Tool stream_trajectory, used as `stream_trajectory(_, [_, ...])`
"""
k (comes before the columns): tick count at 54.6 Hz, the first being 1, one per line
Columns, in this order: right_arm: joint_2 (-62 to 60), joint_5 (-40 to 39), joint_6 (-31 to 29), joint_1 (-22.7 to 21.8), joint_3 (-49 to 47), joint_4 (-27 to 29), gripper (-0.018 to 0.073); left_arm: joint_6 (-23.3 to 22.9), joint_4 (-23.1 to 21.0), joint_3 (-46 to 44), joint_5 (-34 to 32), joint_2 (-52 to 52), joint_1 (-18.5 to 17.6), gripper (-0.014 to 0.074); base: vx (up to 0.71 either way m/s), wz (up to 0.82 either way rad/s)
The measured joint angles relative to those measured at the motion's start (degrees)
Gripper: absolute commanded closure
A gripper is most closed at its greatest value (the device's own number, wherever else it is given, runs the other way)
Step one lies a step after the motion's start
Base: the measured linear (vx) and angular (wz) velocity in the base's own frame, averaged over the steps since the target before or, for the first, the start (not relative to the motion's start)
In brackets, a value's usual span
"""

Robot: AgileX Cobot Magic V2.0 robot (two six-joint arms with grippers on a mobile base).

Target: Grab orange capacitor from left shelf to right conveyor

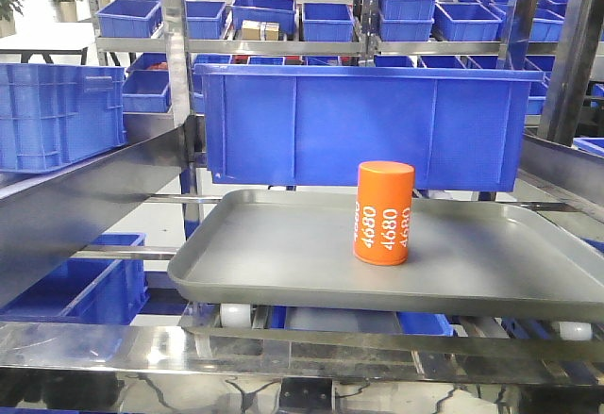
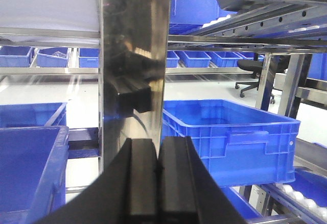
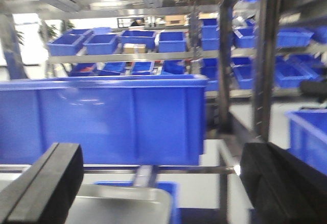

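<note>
1. Ahead, the silvery steel shelf rack (image 1: 176,27) filled the front view, posts and rails on every side.
2. Behind the tray sat a long blue plastic bin (image 1: 377,126).
3. On the rack lay a shallow grey rimmed metal tray (image 1: 274,254).
4. Noted the right gripper (image 3: 161,157), black fingers (image 3: 48,183) spread wide apart.
5. Noted the left gripper (image 2: 157,147), black pads (image 2: 173,183) pressed together.
6. Smallest: the bright orange cylindrical capacitor (image 1: 384,213), white "4680" on its side, stood upright on the tray, right of centre.
</note>
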Motion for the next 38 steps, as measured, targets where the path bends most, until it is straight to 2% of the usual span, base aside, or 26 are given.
stream_trajectory(8, [1.92, 0.38, -7.67, 2.08, -0.06, 6.96, -0.0077, 0.00, 0.00, 0.00, 0.00, 0.00, 0.00, 0.0603, 0.00, 0.00])
stream_trajectory(16, [6.04, 0.51, -19.32, 10.01, -0.06, 17.19, -0.0070, 0.00, 0.00, 0.00, 0.00, 0.00, 0.00, 0.0603, 0.00, 0.00])
stream_trajectory(20, [8.60, 0.58, -22.66, 13.30, -0.06, 21.20, -0.0068, 0.00, 0.00, 0.00, 0.00, 0.00, 0.00, 0.0603, 0.00, 0.00])
stream_trajectory(28, [13.38, 0.41, -26.58, 18.32, -0.06, 26.37, -0.0062, 0.00, 0.00, 0.00, 0.00, 0.00, 0.00, 0.0603, 0.00, 0.00])
stream_trajectory(38, [17.16, 0.22, -28.07, 21.49, -0.06, 27.75, -0.0053, 0.00, 0.00, 0.00, 0.00, 0.00, 0.00, 0.0603, 0.00, 0.00])
